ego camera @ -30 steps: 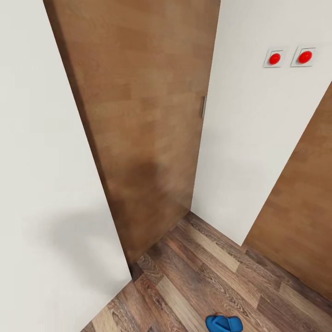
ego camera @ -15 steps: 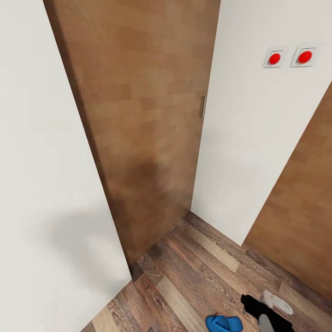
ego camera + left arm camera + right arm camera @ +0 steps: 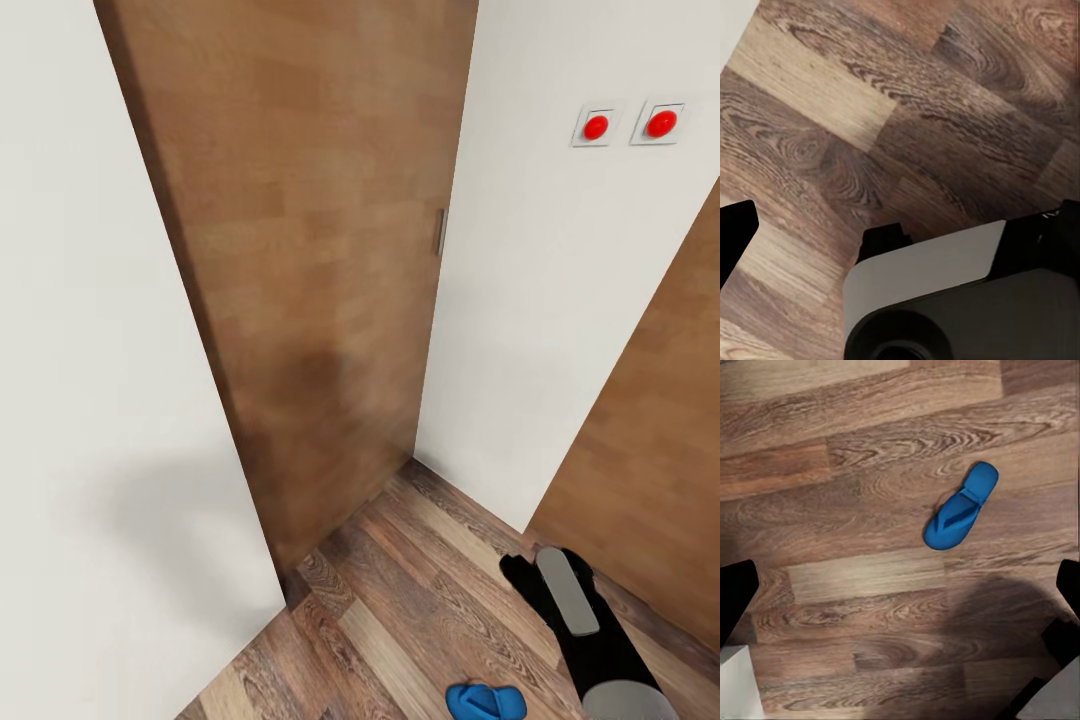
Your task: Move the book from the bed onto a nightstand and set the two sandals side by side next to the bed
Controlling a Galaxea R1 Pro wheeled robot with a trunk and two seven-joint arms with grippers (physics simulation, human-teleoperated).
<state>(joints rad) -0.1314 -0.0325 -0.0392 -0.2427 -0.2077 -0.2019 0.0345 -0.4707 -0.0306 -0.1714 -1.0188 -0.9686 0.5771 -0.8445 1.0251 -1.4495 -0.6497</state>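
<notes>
The right gripper (image 3: 900, 607) hangs with its jaws spread wide and empty above the wood-plank floor (image 3: 832, 510), with 1 blue sandal (image 3: 960, 507) lying flat just beyond it. The sandal looks light and bendy, so pinching the sole's edge at mid-length should hold best. The left gripper's state cannot be told.

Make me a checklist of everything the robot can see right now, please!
Surface: brown wood-plank floor, bare apart from one sandal.
Job's things: one blue sandal lies flat on the floor, at the head view's bottom edge. Second sandal, book, bed, nightstand: nothing seen.
Clutter: nothing seen.
Grippers: right arm reaches over the floor beside the sandal, not touching it; the right wrist view looks down on the sandal between dark finger edges set wide apart, nothing held. Left gripper: dark finger edges over bare floor; open or shut cannot be told.
Cables: nothing seen.
Surroundings: white walls, a wooden door, two red buttons on the wall.
</notes>
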